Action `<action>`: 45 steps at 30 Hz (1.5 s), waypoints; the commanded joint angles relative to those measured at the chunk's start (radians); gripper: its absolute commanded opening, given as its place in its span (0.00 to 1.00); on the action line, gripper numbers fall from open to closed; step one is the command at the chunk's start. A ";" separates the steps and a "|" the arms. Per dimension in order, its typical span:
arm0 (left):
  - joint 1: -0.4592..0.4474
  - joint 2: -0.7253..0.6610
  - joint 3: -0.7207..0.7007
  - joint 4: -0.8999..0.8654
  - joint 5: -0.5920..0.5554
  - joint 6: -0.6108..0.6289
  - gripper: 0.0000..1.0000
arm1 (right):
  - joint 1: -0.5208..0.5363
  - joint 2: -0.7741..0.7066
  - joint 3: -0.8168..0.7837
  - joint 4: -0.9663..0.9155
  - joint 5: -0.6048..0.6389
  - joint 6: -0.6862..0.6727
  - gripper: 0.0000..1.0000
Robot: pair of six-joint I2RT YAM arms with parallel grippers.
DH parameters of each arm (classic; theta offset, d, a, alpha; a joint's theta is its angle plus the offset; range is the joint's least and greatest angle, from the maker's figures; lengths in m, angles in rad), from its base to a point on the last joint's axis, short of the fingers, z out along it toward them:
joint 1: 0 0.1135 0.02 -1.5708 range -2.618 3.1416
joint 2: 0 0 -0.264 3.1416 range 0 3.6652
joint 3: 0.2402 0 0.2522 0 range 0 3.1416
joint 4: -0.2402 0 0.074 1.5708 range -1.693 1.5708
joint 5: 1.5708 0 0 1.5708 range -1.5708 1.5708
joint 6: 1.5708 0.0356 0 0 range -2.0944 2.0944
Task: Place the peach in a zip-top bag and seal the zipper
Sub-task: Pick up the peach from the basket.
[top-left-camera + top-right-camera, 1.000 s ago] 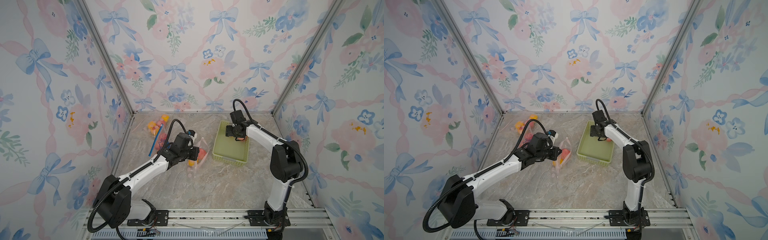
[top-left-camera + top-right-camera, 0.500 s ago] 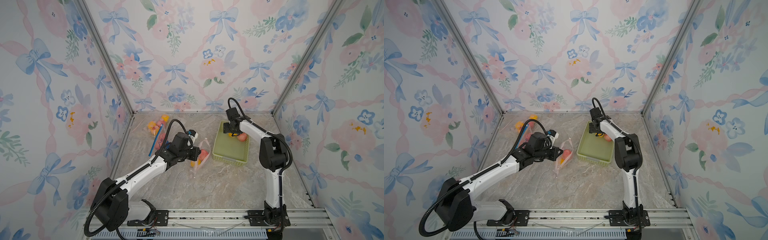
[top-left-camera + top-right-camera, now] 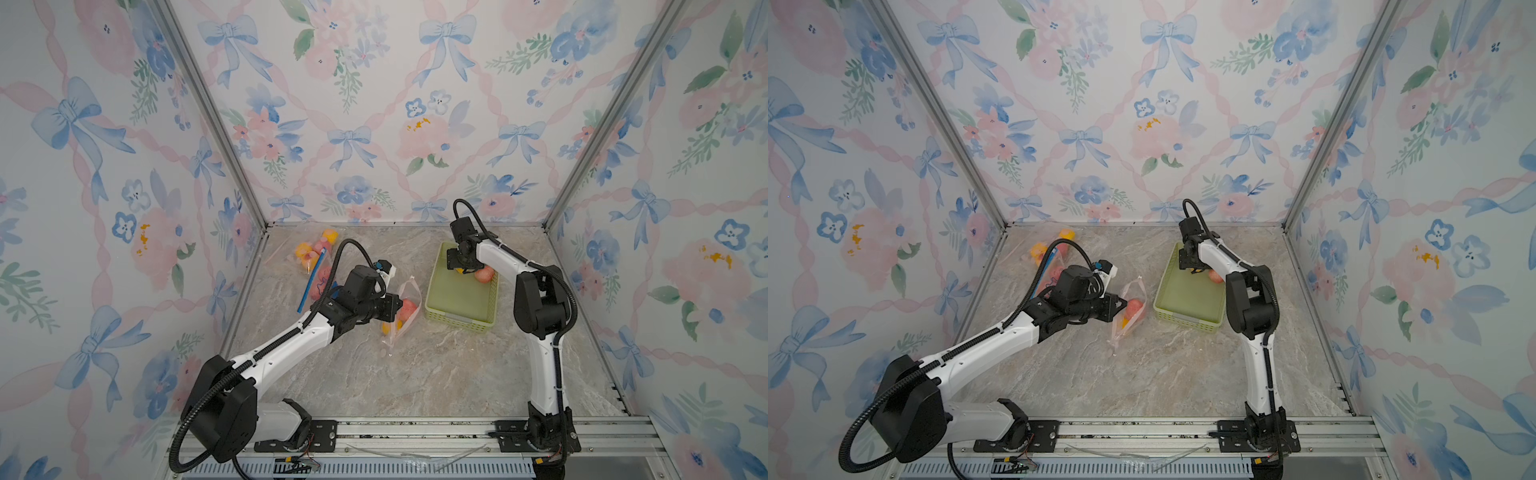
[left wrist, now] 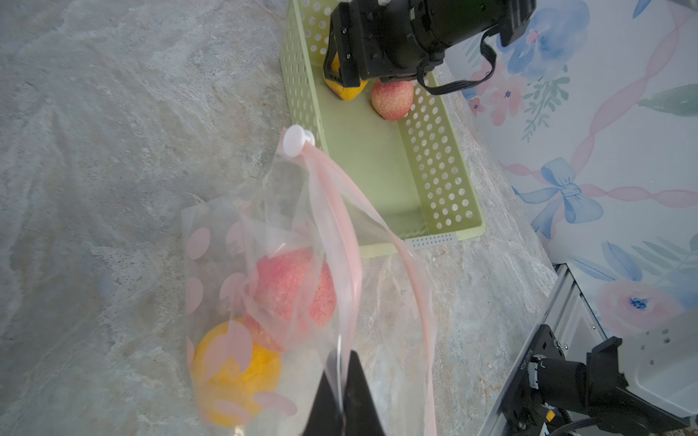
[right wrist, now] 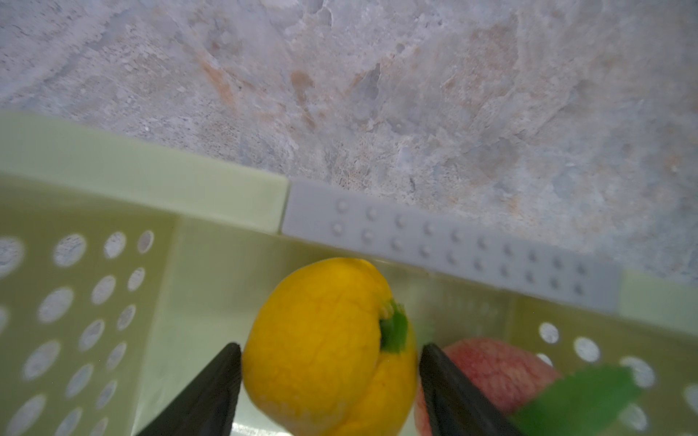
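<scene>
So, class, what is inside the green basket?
A yellow peach, between the right gripper's open fingers, and a pink peach beside it. The basket floor beneath them is hidden.

Marble-patterned tabletop (image 3: 436, 374), seen in both top views, carries three items. A green perforated basket (image 3: 459, 319) stands right of centre, and just beside it on the left a clear pink-dotted zip-top bag (image 3: 405, 309) rests its lower end on the surface. A second fruit-filled bag (image 3: 313, 259) lies at the tabletop's upper left corner, well apart.
</scene>
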 commanded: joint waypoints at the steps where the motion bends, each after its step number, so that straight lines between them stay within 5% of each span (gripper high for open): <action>1: 0.007 -0.016 -0.021 0.029 0.012 -0.015 0.00 | -0.003 0.025 0.007 -0.016 -0.001 -0.018 0.76; 16: 0.011 -0.016 -0.015 0.038 0.018 -0.021 0.00 | 0.038 -0.092 -0.084 0.017 -0.026 -0.026 0.53; 35: 0.013 -0.002 -0.032 0.080 0.027 -0.026 0.00 | 0.324 -0.774 -0.618 0.288 -0.165 0.186 0.52; 45: 0.014 -0.007 -0.034 0.097 0.043 -0.036 0.00 | 0.502 -0.883 -0.752 0.484 -0.180 0.294 0.53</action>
